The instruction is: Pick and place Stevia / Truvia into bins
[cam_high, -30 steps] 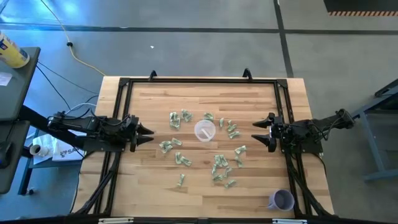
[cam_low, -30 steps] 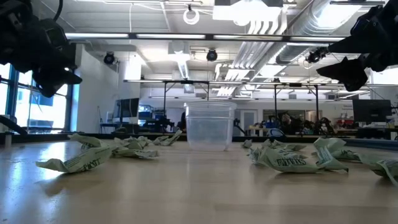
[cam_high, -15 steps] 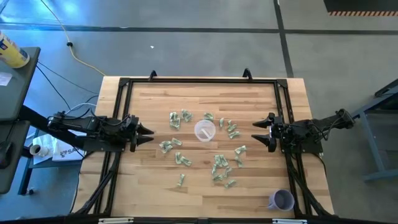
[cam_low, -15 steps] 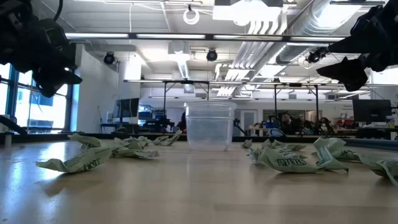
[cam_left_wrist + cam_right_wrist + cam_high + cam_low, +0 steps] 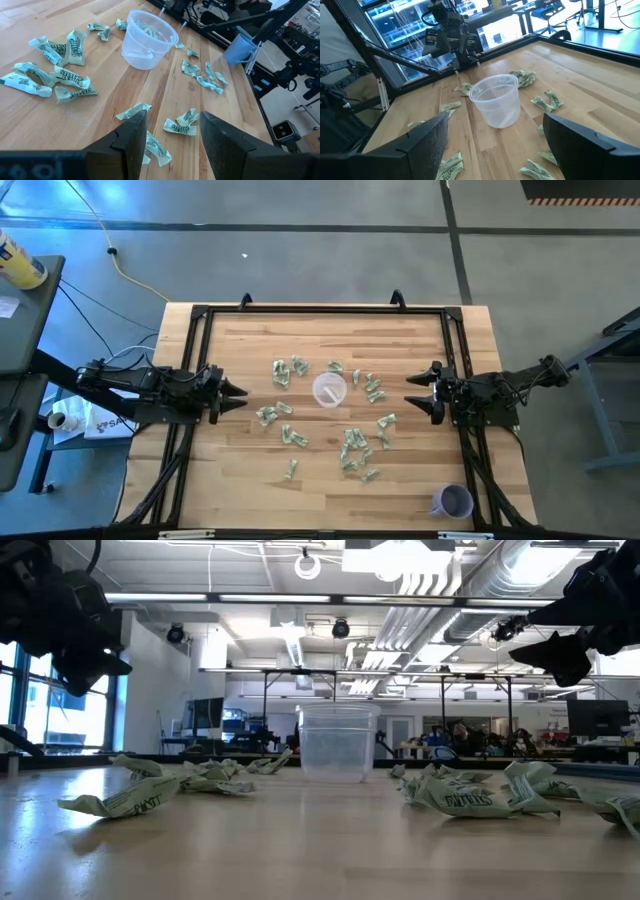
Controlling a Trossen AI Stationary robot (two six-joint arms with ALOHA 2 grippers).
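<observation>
Several green and white Stevia packets (image 5: 352,448) lie scattered flat on the wooden table around a clear plastic cup (image 5: 329,391), the bin, which stands upright on its base mid-table (image 5: 146,39) (image 5: 497,100) (image 5: 338,742). No packet lies inside it. My left gripper (image 5: 238,392) hangs open above the table's left side, pointing toward the cup, and holds nothing. My right gripper (image 5: 411,391) hangs open above the right side, facing the cup, with its fingers wide apart and nothing between them.
An opaque lavender cup (image 5: 452,502) stands at the table's near right corner. A black metal frame (image 5: 320,308) runs around the tabletop. Bare wood lies along the far edge and near left.
</observation>
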